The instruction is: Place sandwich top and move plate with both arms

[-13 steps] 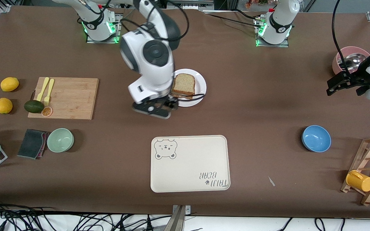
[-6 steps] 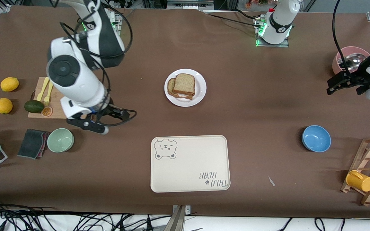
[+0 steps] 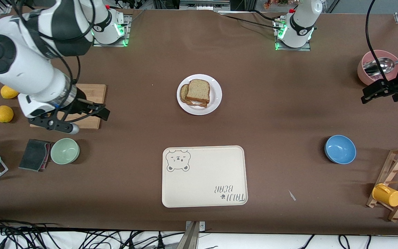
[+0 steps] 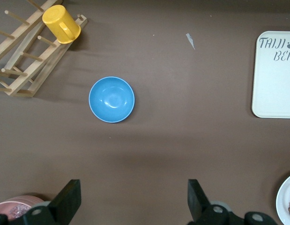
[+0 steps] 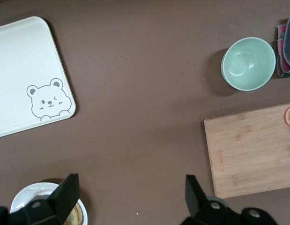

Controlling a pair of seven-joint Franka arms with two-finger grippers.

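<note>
The sandwich top already lies on the plate, centre of the front view. Right gripper, wide and empty, hangs over the board at mid-left. Left gripper, also wide and empty, hangs at the right edge, farther off.

Both tools aloft, fingers apart.

Front view only. Sandwich top lies on stack on plate, mid-table, farther from camera than cream bear tray. Second slice edge shows under it, toward right arm's end. My right gripper hangs over cutting board, fingers apart, nothing held. My left gripper hangs over table near pink bowl with ladle, fingers apart, empty. Blue bowl nearer camera, well apart from plate.
</note>
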